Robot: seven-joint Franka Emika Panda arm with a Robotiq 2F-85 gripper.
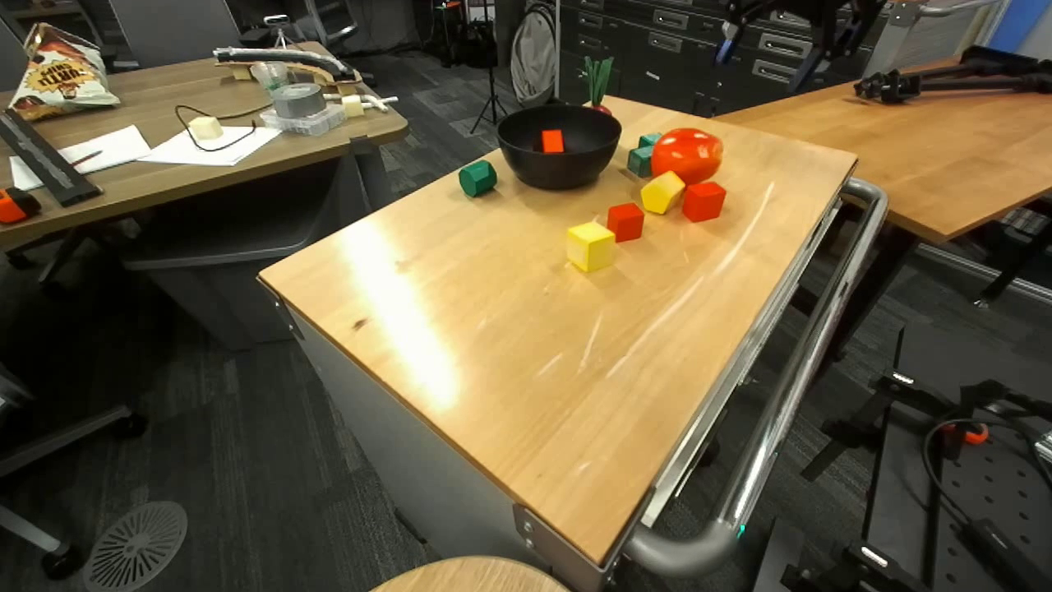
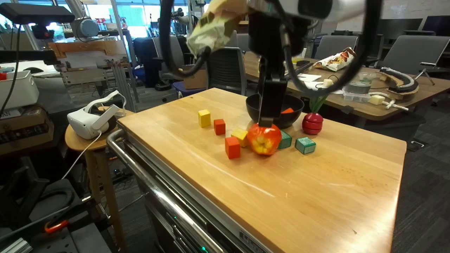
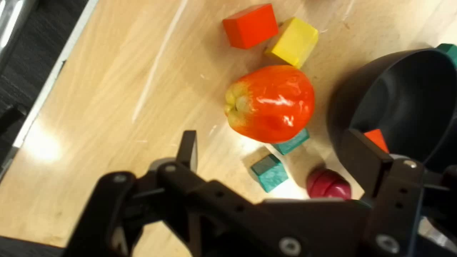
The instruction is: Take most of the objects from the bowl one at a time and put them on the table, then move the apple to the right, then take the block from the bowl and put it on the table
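My hand [image 3: 280,151] stands wide; in the wrist view, the bowl [image 3: 344,101] (red block [image 3: 377,140] inside) is right of the apple [image 3: 273,103].

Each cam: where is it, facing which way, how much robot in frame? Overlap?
Wrist view: on the wrist, facing down at the apple; spread fingers enter from the bottom.
In an exterior view: above one end of the table, facing along it toward the drawers; fingers at top right.
In an exterior view: on the rail side, facing across toward the snack bag; arm, cables and fingers hang from above.
Both exterior views share bowl, apple, rail, snack bag.
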